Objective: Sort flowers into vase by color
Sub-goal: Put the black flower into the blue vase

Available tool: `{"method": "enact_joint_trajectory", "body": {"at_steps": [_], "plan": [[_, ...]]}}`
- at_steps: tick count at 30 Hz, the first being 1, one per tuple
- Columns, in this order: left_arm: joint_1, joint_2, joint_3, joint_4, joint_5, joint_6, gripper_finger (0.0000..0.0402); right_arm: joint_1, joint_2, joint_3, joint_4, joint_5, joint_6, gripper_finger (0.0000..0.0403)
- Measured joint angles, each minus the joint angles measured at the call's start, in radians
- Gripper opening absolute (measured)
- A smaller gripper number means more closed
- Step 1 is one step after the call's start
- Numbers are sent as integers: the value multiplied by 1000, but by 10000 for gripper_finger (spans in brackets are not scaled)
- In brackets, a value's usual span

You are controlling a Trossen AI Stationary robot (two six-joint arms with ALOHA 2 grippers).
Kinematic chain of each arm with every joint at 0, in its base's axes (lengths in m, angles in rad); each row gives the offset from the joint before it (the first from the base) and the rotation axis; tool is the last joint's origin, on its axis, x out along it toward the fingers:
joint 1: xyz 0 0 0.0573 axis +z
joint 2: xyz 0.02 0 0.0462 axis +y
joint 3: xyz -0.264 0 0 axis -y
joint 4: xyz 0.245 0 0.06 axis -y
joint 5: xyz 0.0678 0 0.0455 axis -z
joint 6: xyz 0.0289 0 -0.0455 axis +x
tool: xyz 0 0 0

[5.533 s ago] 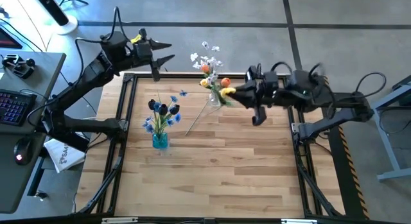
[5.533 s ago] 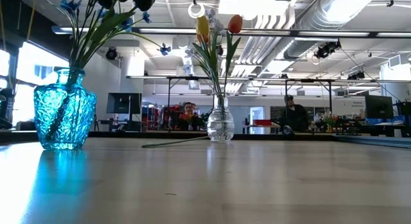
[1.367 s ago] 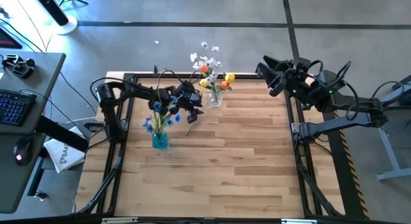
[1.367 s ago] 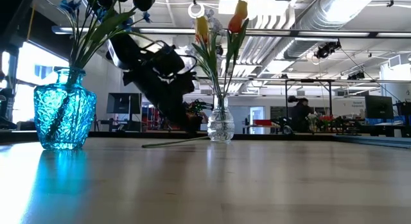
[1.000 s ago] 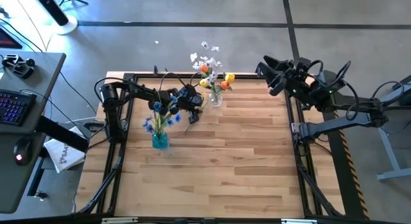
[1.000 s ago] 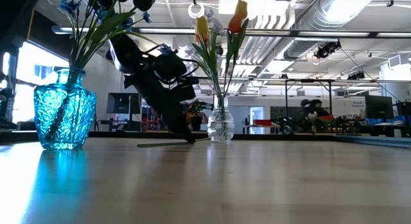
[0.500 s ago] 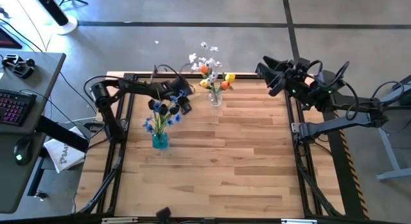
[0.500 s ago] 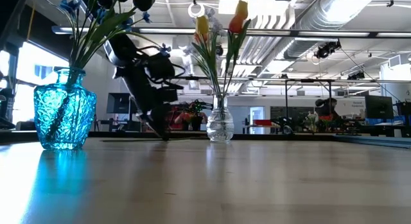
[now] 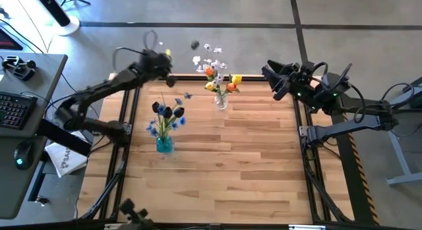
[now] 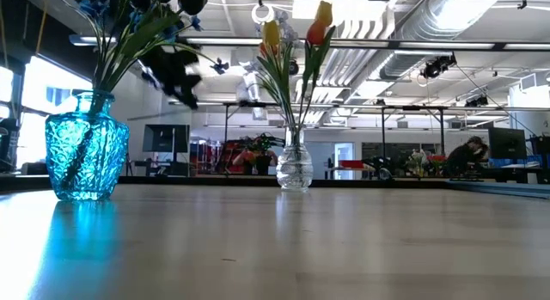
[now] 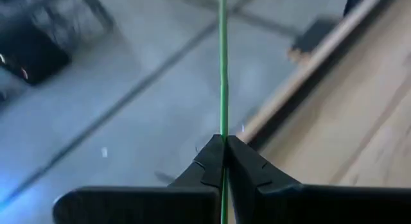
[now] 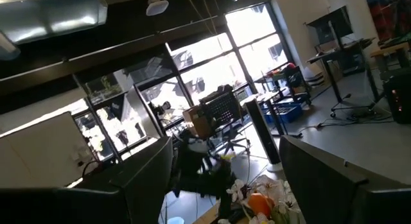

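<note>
My left gripper (image 9: 170, 77) is raised over the table's far left corner, shut on a thin green flower stem (image 11: 223, 70). A dark flower head (image 9: 195, 44) shows beyond the far edge, probably this stem's. The blue vase (image 9: 164, 144) stands at the left with blue blossoms and dark tulips (image 9: 168, 113). The clear vase (image 9: 221, 101) at the far middle holds yellow and orange tulips (image 9: 224, 82) and white sprigs. My right gripper (image 9: 271, 80) hovers open near the far right edge. My left gripper pinches the green stem (image 11: 223, 142) between its two fingertips (image 11: 209, 161). The stem runs on straight past the fingertips, away from the gripper, and a short piece shows behind them too. It is lifted clear of the table.
A metal frame (image 9: 125, 124) runs along the table's edges. The near half of the wooden table (image 9: 217, 184) is bare. A desk with a keyboard (image 9: 16, 108) stands left of the table. In the low view, people (image 10: 468, 154) show in the room behind.
My left gripper has shut on the stem that lay on the table left of the clear vase. It then rose and swung toward the far left corner, tipping up from steeply downward. The stem is lifted clear of the table.
</note>
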Motion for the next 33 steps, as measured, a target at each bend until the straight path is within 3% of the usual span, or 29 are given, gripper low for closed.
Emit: {"method": "enact_joint_trajectory", "body": {"at_steps": [3, 9, 13, 17, 21, 26, 33], "plan": [[29, -102, 18, 26, 103, 13, 0, 0, 27, 0, 1, -69, -12, 281], [26, -248, 63, 158, 536, 49, 0, 0, 151, 0, 89, -194, -57, 281], [-8, -299, 81, 287, 713, 11, 0, 0, 259, 73, 107, -234, -103, 281], [-43, -333, 96, 436, 773, -102, 0, 0, 369, 205, 77, -268, -168, 281], [-65, -369, 128, 493, 783, -318, 0, -1, 460, 365, -33, -282, -198, 281], [-68, -452, 161, 528, 932, -545, 0, -1, 543, 539, -201, -281, -211, 281], [-106, -670, 95, 366, 920, -737, 0, -1, 579, 607, -255, -282, -263, 275]]}}
